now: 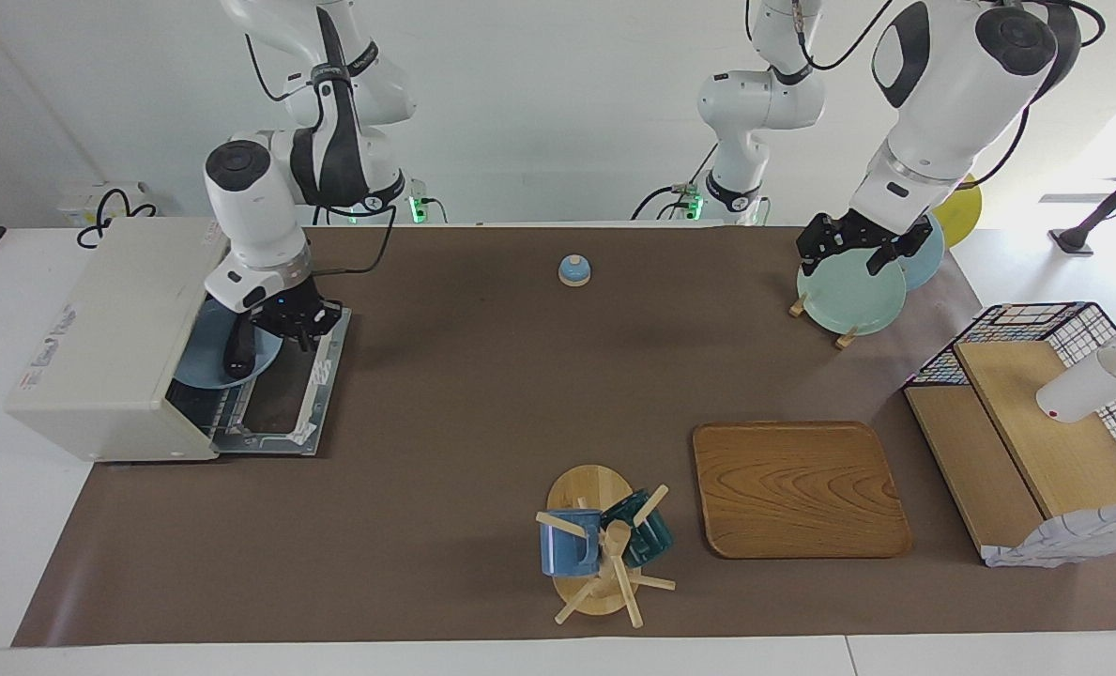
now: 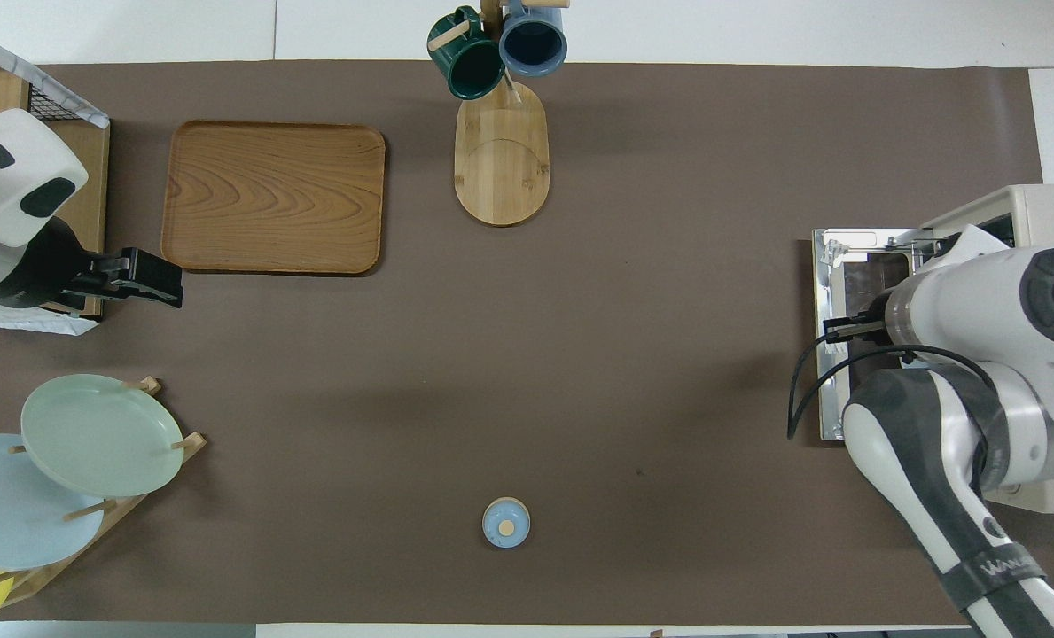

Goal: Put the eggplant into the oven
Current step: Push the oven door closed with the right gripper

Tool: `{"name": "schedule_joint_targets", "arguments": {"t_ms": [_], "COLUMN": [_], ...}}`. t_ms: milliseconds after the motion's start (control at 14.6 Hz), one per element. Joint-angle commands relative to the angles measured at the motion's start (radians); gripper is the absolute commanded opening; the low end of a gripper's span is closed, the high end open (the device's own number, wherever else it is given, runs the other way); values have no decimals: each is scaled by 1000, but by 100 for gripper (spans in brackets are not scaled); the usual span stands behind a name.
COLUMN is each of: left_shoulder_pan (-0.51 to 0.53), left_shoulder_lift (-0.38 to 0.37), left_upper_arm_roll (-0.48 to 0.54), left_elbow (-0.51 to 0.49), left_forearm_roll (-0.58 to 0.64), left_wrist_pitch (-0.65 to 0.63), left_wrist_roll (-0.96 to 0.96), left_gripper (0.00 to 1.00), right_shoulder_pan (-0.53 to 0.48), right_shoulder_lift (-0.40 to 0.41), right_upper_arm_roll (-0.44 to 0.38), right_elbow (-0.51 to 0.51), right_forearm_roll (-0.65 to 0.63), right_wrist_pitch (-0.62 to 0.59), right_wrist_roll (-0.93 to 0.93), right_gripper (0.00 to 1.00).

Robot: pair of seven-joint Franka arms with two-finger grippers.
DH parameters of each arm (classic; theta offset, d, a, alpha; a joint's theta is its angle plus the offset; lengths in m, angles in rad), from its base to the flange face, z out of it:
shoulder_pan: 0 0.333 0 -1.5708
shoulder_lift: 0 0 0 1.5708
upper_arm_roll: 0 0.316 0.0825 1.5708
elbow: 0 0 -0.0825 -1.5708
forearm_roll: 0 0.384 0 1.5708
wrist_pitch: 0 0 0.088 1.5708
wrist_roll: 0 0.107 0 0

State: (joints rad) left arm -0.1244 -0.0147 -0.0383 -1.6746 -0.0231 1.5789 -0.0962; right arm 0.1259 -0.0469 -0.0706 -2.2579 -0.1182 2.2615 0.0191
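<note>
In the facing view, the boxy cream-white toaster oven (image 1: 107,338) is seen at the right arm's end of the table, its dark glass drop-down door (image 1: 287,380) lowered flat onto the brown mat. The right gripper (image 1: 297,330) is held over the door just in front of the oven mouth, its fingertips brought together and nothing gripped between them. Just beside those fingertips, on the oven side, the slim, glossy dark purple-black eggplant (image 1: 238,349) is seen lying on a pale blue round plate (image 1: 208,361) that rests on the wire rack at the oven opening, half under the oven's roof. The eggplant is apart from the fingertips. The left gripper (image 1: 858,246) is held between a wooden tray and a pale green round plate (image 1: 848,299) standing in a wooden rack, its fingers spread wide and nothing between them; this arm waits.

In the overhead view, the right gripper is partly seen to the left of its own white wrist, but the eggplant and blue plate are covered; the door frame (image 2: 832,337) shows. The left gripper (image 2: 156,282) is seen with open fingers, empty, near a rectangular wooden tray (image 2: 274,197).
</note>
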Motion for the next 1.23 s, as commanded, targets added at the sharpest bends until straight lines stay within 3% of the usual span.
{"name": "schedule_joint_targets", "arguments": {"t_ms": [0, 205, 547, 752, 957, 1162], "left_shoulder_pan": [17, 17, 17, 17, 15, 17], "left_shoulder_lift": [-1, -1, -1, -1, -1, -1], "left_upper_arm_roll": [-9, -9, -9, -9, -9, -9], "left_elbow": [10, 10, 10, 10, 10, 10], "left_forearm_roll": [-6, -6, -6, -6, -6, -6], "left_wrist_pitch": [-14, -13, -14, -14, -14, -14], "left_wrist_roll": [9, 9, 9, 9, 9, 9], "left_gripper": [100, 100, 100, 100, 100, 100], "right_shoulder_pan": [32, 38, 40, 38, 38, 47], "right_shoulder_lift": [93, 163, 170, 167, 164, 171], "right_upper_arm_roll": [2, 2, -3, -3, -3, 0], "right_elbow": [1, -15, -26, -26, -22, 41], "right_forearm_roll": [15, 14, -17, -139, -184, -268], "right_wrist_pitch": [96, 128, 115, 84, 57, -40], "right_wrist_roll": [48, 84, 82, 84, 82, 79], "right_gripper": [0, 0, 0, 0, 0, 0]}}
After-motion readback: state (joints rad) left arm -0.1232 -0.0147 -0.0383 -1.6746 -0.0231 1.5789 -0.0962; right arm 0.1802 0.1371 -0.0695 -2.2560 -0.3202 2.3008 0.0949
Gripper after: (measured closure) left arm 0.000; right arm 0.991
